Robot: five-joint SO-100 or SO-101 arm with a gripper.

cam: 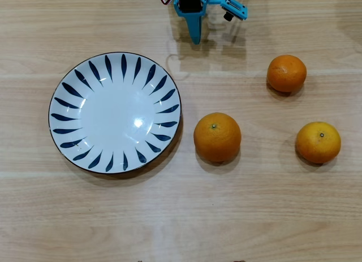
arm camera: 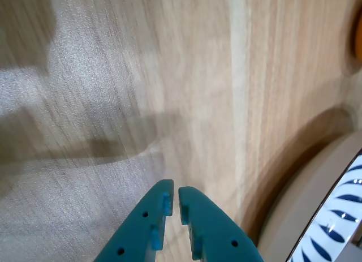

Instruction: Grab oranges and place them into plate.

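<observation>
Three oranges lie on the wooden table in the overhead view: a larger one (cam: 217,136) just right of the plate, a smaller one (cam: 287,73) at the upper right and another (cam: 318,142) at the right. The white plate (cam: 116,112) with dark blue leaf strokes sits at the left, with nothing on it. My blue gripper (cam: 195,38) is at the top centre, above bare table, apart from all the fruit. In the wrist view the gripper (arm camera: 175,189) is shut with nothing between its jaws. The plate rim (arm camera: 339,222) shows at the lower right and a sliver of an orange (arm camera: 358,35) at the right edge.
The light wooden table top (cam: 181,217) stretches across the whole overhead view. A small black-and-blue part of the arm (cam: 233,10) sticks out to the right of the gripper.
</observation>
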